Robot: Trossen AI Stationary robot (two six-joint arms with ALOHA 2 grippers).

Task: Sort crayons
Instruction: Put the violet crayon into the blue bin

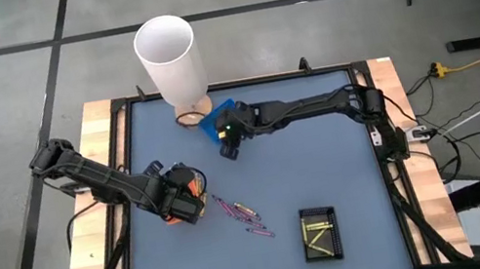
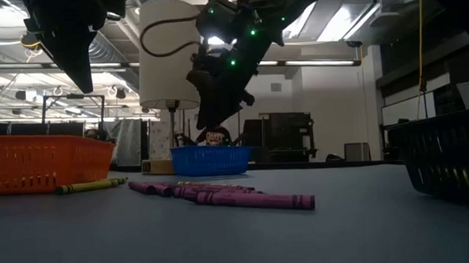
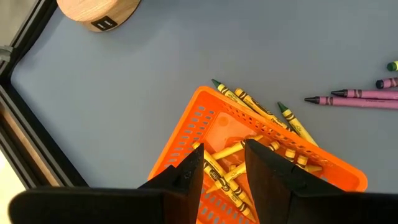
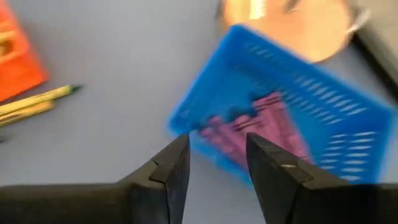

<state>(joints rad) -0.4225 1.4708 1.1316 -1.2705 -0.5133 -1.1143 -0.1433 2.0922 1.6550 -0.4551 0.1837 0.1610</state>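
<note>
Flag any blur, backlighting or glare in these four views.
Right wrist view: motion blur smears the blue plastic mesh tray and the purple crayons inside it. Low view: bright ceiling lights behind leave both arms in silhouette. Left wrist view: sharp on the orange mesh tray. High view: evenly lit, no glare.

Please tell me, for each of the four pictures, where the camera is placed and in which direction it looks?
High view: above the table, looking straight down; both arms show, left gripper over the orange tray, right gripper at the blue tray.
Low view: table height, looking level across purple crayons; arms hang from above.
Left wrist view: looks down past its own fingers into the orange tray.
Right wrist view: looks past its own open fingers into the blue tray.
Shared: both trays appear in the high and low views.
</note>
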